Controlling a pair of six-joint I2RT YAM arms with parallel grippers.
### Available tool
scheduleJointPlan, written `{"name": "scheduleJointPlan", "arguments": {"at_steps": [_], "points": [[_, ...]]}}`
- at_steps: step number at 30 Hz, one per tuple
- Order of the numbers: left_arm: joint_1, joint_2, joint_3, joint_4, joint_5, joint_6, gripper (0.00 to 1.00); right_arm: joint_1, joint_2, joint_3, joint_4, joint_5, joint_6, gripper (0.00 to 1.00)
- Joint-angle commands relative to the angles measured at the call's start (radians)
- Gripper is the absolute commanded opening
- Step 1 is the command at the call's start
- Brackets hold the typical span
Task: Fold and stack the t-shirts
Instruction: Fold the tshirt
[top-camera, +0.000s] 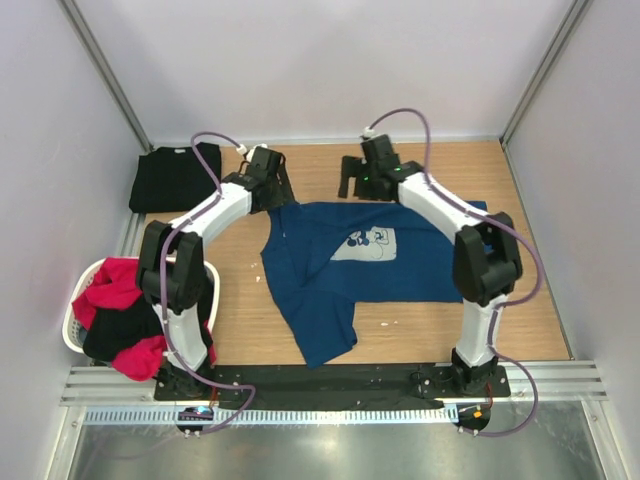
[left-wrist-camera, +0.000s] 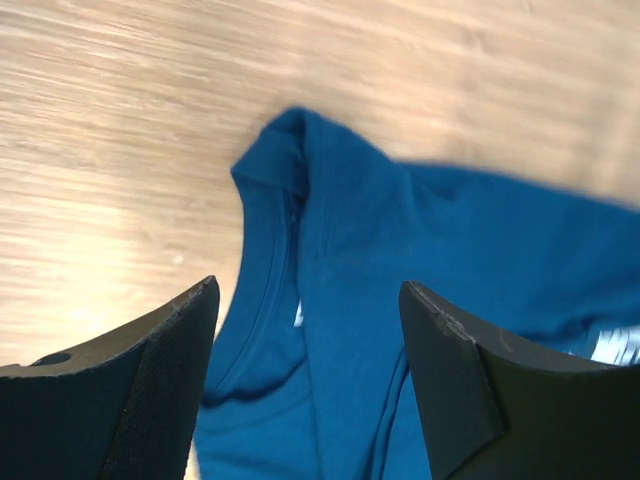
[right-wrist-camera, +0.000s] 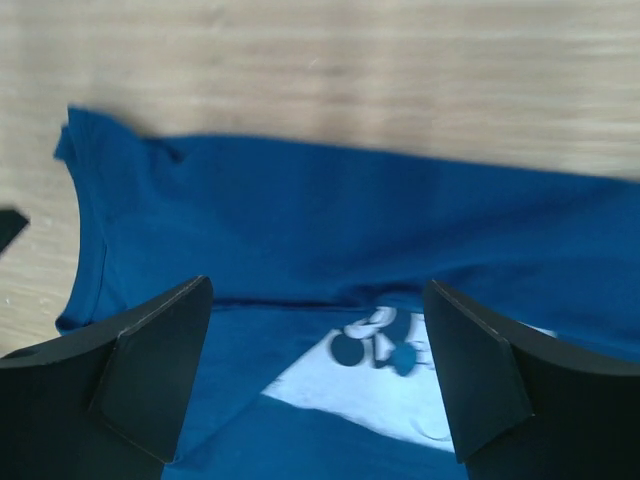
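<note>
Navy tee (top-camera: 310, 275) — left tool (left-wrist-camera: 308, 290) agape, right tool (right-wrist-camera: 318, 285) agape

Navy t-shirt (top-camera: 310, 270) partly hidden under right arm (top-camera: 440, 210), print (right-wrist-camera: 345, 395) partly behind gripper finger, perhaps a mouse

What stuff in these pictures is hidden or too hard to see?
- Top view: the right arm covers the right side of the blue t-shirt.
- Top view: the red and black clothes in the basket are bunched, partly under the left arm; they cannot be counted.
- Right wrist view: the mouse print is partly under a fold and behind the gripper's right finger.
- Left wrist view: the shirt's far edge is blurred.
</note>
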Motion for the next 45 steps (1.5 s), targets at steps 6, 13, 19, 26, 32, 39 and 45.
{"name": "scheduleJointPlan", "arguments": {"at_steps": [6,13,19,26,32,39,45], "points": [[0.110,0.071,-0.100,0.326,0.127,-0.182,0.54,0.194,0.161,0.148,-0.052,-0.024,0.019,0.86],[0.129,0.068,-0.175,0.426,0.258,-0.192,0.54,0.285,0.273,0.282,-0.219,0.129,0.001,0.78],[0.129,0.062,-0.222,0.460,0.292,-0.187,0.55,0.319,0.345,0.322,-0.280,0.172,-0.016,0.75],[0.129,0.036,-0.248,0.457,0.313,-0.155,0.55,0.345,0.463,0.452,-0.394,0.231,-0.037,0.70],[0.130,0.016,-0.255,0.443,0.330,-0.135,0.53,0.357,0.475,0.471,-0.437,0.255,-0.045,0.65],[0.130,0.001,-0.230,0.412,0.405,-0.141,0.53,0.357,0.423,0.431,-0.498,0.315,-0.039,0.52],[0.129,-0.005,-0.209,0.385,0.415,-0.124,0.52,0.357,0.363,0.392,-0.552,0.358,-0.018,0.47]]}}
